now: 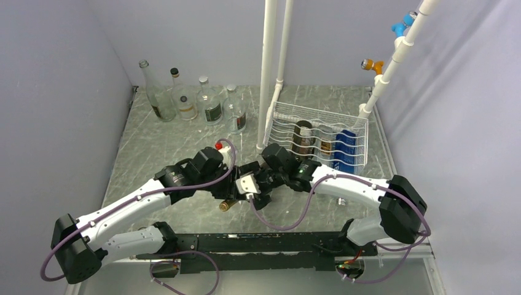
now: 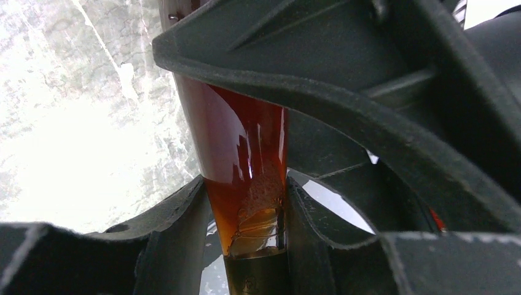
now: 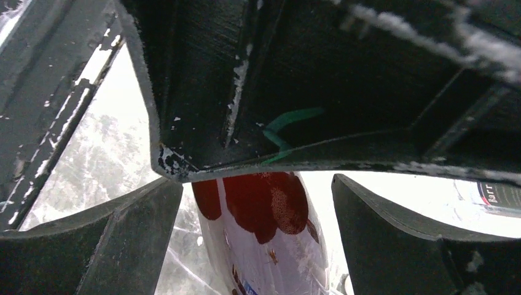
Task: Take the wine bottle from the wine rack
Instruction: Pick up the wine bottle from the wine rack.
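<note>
Four clear bottles (image 1: 195,101) stand in a row on the grey marbled table (image 1: 153,153), at about 11 o'clock from its middle.

The left claw (image 1: 236,198) reaches into the middle of the table and is clamped on the wine bottle (image 1: 226,206). In its wrist view the two black fingers (image 2: 178,239) press against either side of the narrow amber neck (image 2: 246,153), just above the dark cap end, with the jaws a bit under half open. From above, the gold cap sticks out from under the claws toward 7 o'clock. I cannot tell whether it touches the table.

The right claw (image 1: 265,184) meets the left one from the 3 o'clock side and straddles the body of the same bottle. Its wrist view shows the white label with a red blotch (image 3: 264,233) between the fingers (image 3: 123,252). The jaws stand wide and bright gaps show on both sides, so it grips nothing.

The white wire wine rack (image 1: 319,114) sits at about 1 o'clock from the claws, against the white posts. Other bottles lie in it – a dark one, a clear one and a blue one (image 1: 345,147). The held bottle is out of the rack, at about 7 o'clock from it.
</note>
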`<action>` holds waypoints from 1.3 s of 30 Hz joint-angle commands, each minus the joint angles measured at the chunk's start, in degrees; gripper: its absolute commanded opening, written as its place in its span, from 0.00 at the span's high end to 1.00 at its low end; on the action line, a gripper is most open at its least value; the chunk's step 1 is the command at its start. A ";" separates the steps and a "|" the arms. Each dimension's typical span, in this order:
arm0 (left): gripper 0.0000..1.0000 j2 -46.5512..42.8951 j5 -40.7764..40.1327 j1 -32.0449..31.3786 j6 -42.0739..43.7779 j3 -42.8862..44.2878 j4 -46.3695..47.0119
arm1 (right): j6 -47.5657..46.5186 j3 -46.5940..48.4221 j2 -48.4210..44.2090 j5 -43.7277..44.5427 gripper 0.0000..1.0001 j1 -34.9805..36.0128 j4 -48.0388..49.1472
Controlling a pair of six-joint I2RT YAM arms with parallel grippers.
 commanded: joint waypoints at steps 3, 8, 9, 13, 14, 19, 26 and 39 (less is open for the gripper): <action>1.00 -3.79 2.83 0.78 -1.49 2.85 15.22 | 2.24 -1.53 1.46 2.82 0.10 1.62 7.04; 1.00 -4.25 3.18 1.05 -1.93 2.32 15.63 | 1.76 -2.24 1.81 4.01 0.19 1.75 8.56; 1.00 -4.35 3.22 1.05 -1.97 2.24 15.74 | 1.60 -2.39 1.94 4.20 0.22 1.75 9.05; 1.00 -4.78 3.36 1.14 -2.45 1.96 16.13 | 1.52 -1.87 2.41 3.96 0.36 1.75 8.76; 1.00 -4.86 3.47 1.14 -2.62 1.89 16.13 | 1.60 -1.58 2.38 3.74 0.41 1.75 8.47; 0.88 -5.79 3.66 1.16 -3.55 0.92 16.63 | 1.72 -0.65 2.19 2.20 0.63 1.66 6.96; 0.57 -6.61 5.20 1.16 -3.30 0.87 16.12 | 2.76 -0.06 2.19 0.07 0.86 1.51 6.10; 0.32 -9.98 3.22 1.21 -2.86 0.61 14.21 | 4.15 0.28 1.98 -3.53 0.91 0.21 5.26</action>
